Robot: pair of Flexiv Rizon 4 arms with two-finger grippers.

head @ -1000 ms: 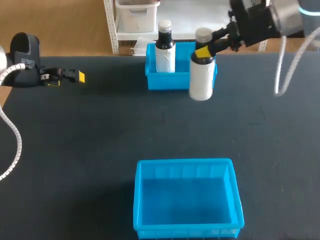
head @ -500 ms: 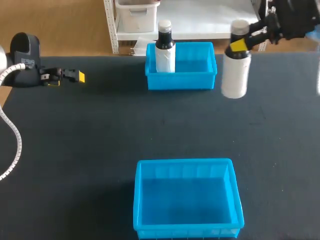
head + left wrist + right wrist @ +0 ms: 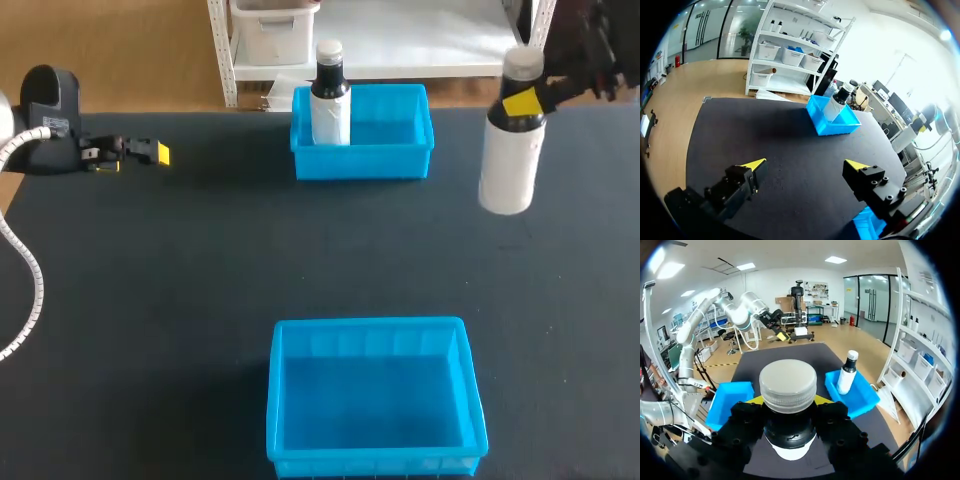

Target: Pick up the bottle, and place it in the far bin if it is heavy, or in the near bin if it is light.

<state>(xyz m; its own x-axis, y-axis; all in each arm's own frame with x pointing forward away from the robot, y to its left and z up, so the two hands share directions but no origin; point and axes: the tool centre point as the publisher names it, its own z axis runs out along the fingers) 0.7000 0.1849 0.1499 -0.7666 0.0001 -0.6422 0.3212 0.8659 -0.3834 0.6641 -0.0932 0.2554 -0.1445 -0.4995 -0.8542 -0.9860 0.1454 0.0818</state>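
Head view: the bottle (image 3: 508, 170) hangs in the upper right of the frame, with the right gripper (image 3: 523, 104) clamped on its neck just under the cap. Its long axis is pretty much vertical and it looks lifted off the desk (image 3: 200, 260). The far bin (image 3: 360, 163) is at top centre, off to the left of the bottle and apart from it, with a second bottle (image 3: 330, 100) standing in its left end. The near bin (image 3: 375, 462) is at bottom centre, well apart. So it's sideways for the far bin, or down-frame and left for the near one. The right arm comes in from the top right corner. The left gripper (image 3: 150, 153) is parked at the upper left, way off.

Left wrist view: the left gripper (image 3: 805, 167) has its fingers wide apart with nothing between them. The far bin (image 3: 836, 122) is out ahead of it, and the held bottle (image 3: 901, 141) is past that bin's side.

Right wrist view: the bottle's cap (image 3: 788, 385) sits dead centre in the right gripper (image 3: 789, 402), fingers pinching the neck from both sides. The far bin (image 3: 860, 395) lies to one side of it and the near bin (image 3: 730, 399) to the other.
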